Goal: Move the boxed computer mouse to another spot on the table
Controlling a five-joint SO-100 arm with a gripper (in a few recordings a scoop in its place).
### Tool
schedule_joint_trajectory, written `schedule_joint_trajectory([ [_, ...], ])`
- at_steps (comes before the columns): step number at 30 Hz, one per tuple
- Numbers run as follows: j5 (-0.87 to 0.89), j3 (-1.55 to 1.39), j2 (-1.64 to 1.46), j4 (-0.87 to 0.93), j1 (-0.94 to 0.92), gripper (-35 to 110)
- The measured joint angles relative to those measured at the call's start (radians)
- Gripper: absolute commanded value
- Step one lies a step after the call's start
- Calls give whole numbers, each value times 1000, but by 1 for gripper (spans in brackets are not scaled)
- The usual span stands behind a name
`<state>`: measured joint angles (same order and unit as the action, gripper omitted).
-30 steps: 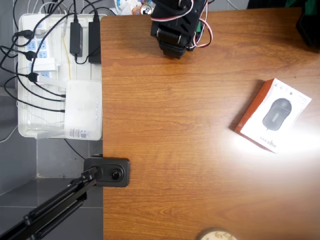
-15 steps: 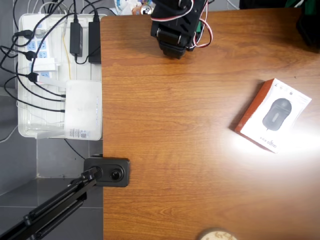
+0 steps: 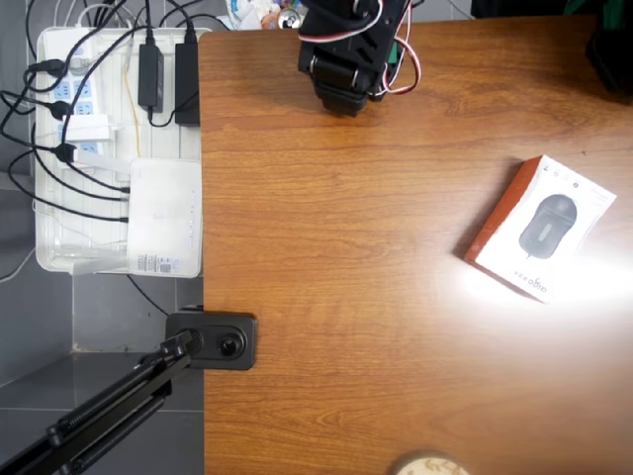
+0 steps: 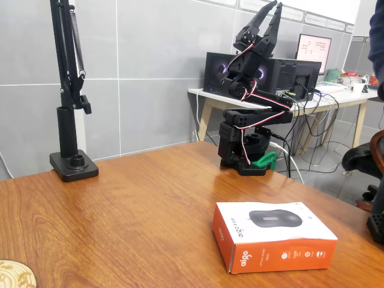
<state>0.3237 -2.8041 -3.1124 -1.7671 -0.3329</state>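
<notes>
The boxed computer mouse [image 3: 542, 228] lies flat near the table's right edge in the overhead view, white face up with a dark mouse pictured and an orange-red side. In the fixed view the same box [image 4: 273, 234] sits at the front right of the brown wood-grain table [image 4: 138, 210]. My black arm [image 3: 346, 49] is folded at the table's far edge, well away from the box. Its gripper [image 4: 273, 12] points straight up, high above the base, with the fingers spread open and nothing held.
A white tray [image 3: 59, 252] of power strips and cables, with a white router-like box [image 3: 165, 213], lies off the table's left edge. A black stand is clamped at the table edge [image 3: 213, 339] [image 4: 73, 165]. A round wooden coaster [image 3: 427, 465] sits at the near edge.
</notes>
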Motion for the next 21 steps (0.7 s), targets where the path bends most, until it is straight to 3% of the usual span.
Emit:
schedule_joint_trajectory([
  [21,21,0,0,0,0,2],
])
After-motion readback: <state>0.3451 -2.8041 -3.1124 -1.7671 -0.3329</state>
